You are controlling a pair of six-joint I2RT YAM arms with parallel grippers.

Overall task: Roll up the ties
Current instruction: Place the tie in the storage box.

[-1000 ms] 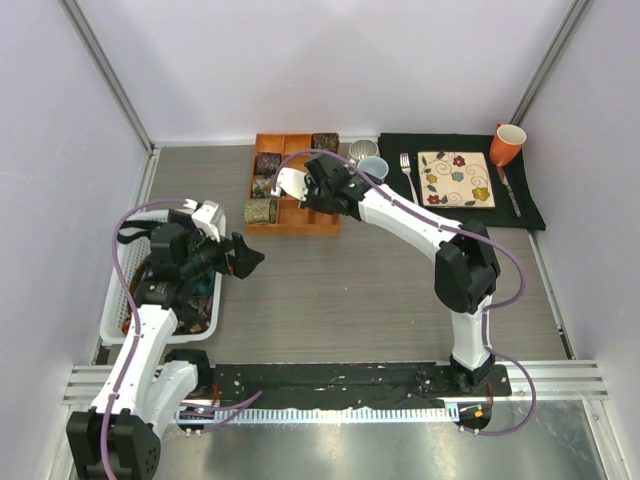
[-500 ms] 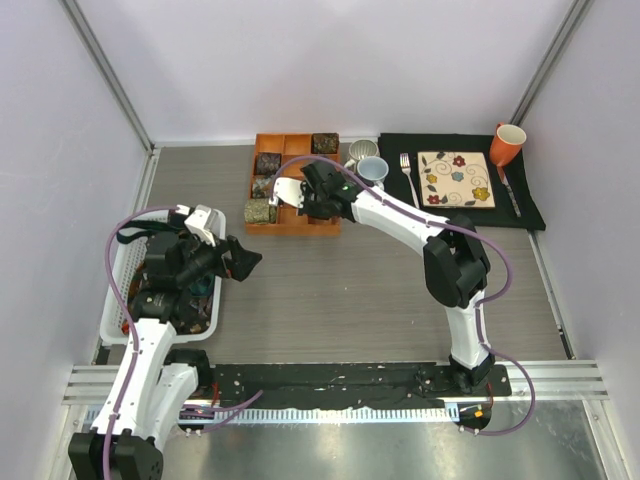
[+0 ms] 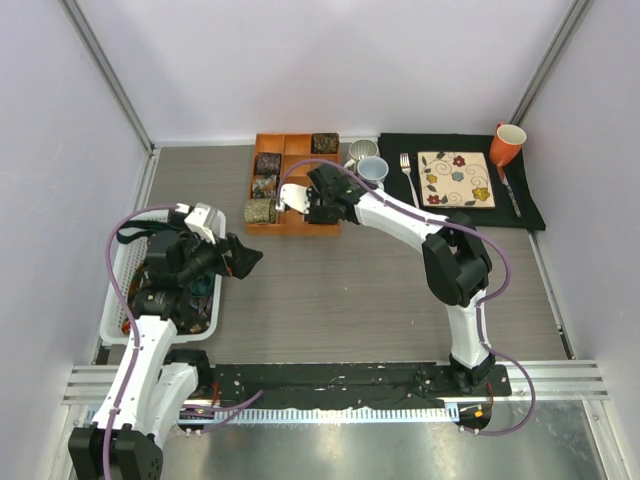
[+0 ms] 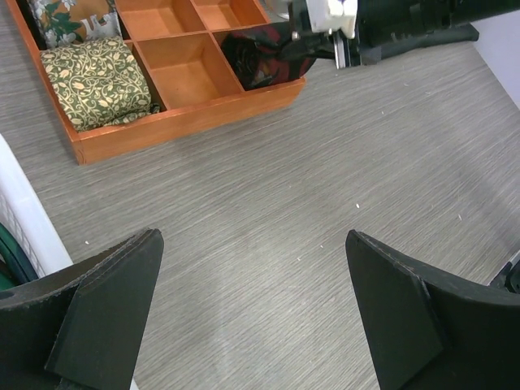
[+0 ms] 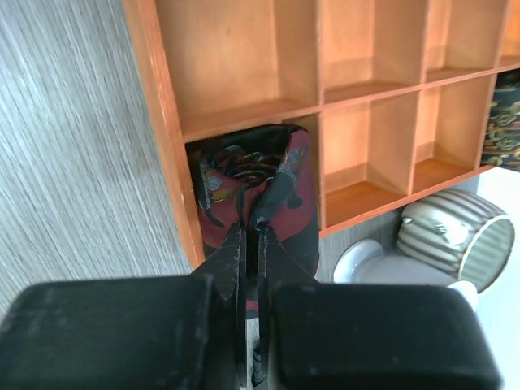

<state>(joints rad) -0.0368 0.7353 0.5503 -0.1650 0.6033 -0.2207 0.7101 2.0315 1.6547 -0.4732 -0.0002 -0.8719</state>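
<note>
My right gripper (image 5: 252, 229) is shut on a thin fold of a maroon rolled tie (image 5: 288, 191), which sits in the near right compartment of the orange wooden tray (image 5: 162, 122). From above the right gripper (image 3: 312, 206) is over that corner of the tray (image 3: 290, 229). A green rolled tie (image 3: 260, 211) fills the near left compartment, with two dark rolls (image 3: 266, 163) behind it and one (image 3: 324, 142) at the far right. My left gripper (image 3: 245, 258) is open and empty over bare table. Its view shows the green roll (image 4: 97, 81) and the maroon tie (image 4: 260, 58).
A white basket (image 3: 112, 300) holding unrolled ties stands at the left, under my left arm. Two cups (image 3: 368, 160) stand just right of the tray. A black placemat (image 3: 530, 205) carries a fork, a flowered plate and an orange mug (image 3: 506, 144).
My right gripper has lowered the maroon tie into the tray's near right compartment. The left arm has shifted only slightly.
</note>
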